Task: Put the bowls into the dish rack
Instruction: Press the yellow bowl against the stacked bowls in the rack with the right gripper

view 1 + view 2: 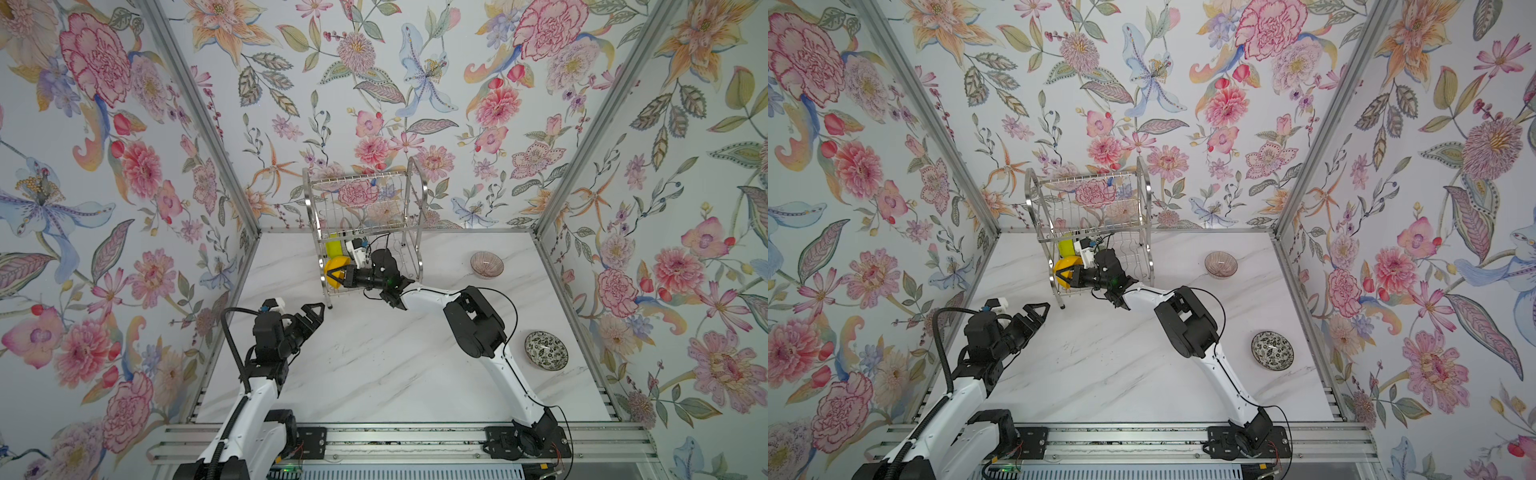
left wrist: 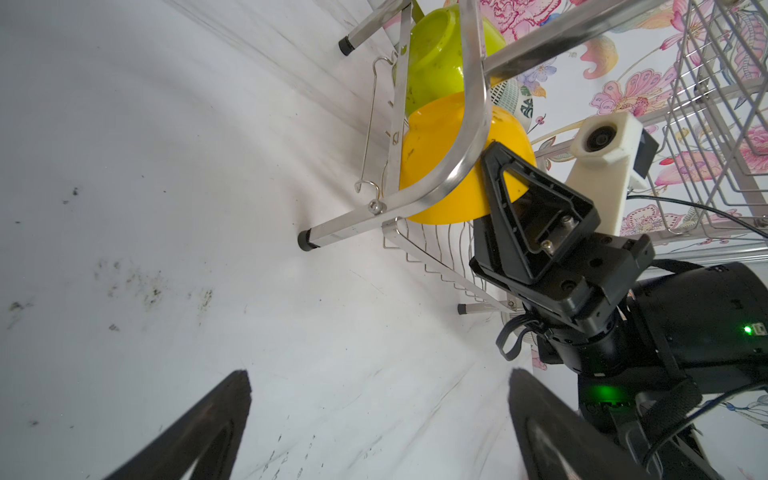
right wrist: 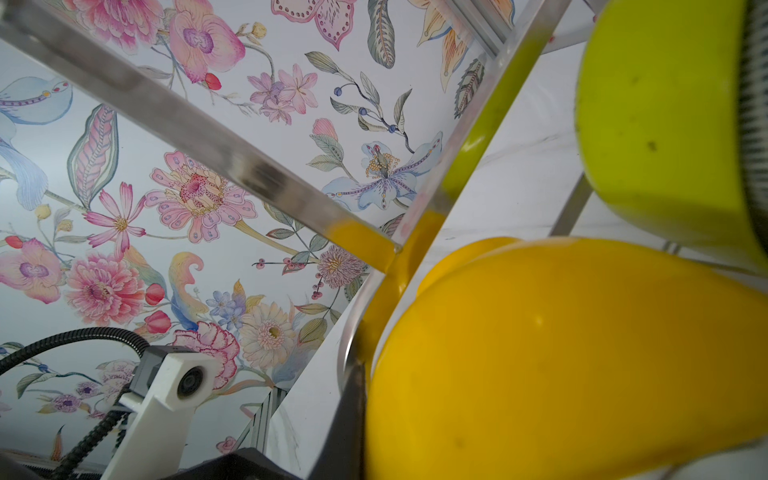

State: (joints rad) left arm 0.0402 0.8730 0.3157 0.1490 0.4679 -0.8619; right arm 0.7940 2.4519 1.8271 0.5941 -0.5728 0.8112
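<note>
- right gripper (image 1: pixel 332 277): clamped on the rim of the yellow bowl (image 2: pixel 432 158), reaching into the lower tier of the dish rack (image 2: pixel 476 83) from the front.
- yellow bowl: tipped on edge in the lower tier at the rack's left end, just in front of the lime green bowl (image 1: pixel 332 247). Can't tell if the two touch.
- left gripper (image 1: pixel 316 321): jaws wide, holding nothing, above the table (image 1: pixel 374 365) near the rack's front left foot.
- step, my read: seating the yellow bowl, not yet let go.
- next probably calls for: opening the jaws, then backing straight out past the side tube without dragging the bowl.
- count, bowls seen: five.
- in rack: three (lime, yellow, white bowl with green leaves (image 2: pixel 519 99), half hidden behind).
- on table: two, well apart on the right, pinkish ribbed bowl (image 1: pixel 487 264) and black-and-white floral bowl (image 1: pixel 545 350).
- racks: one, top tier looks empty. Arms: two.
</note>
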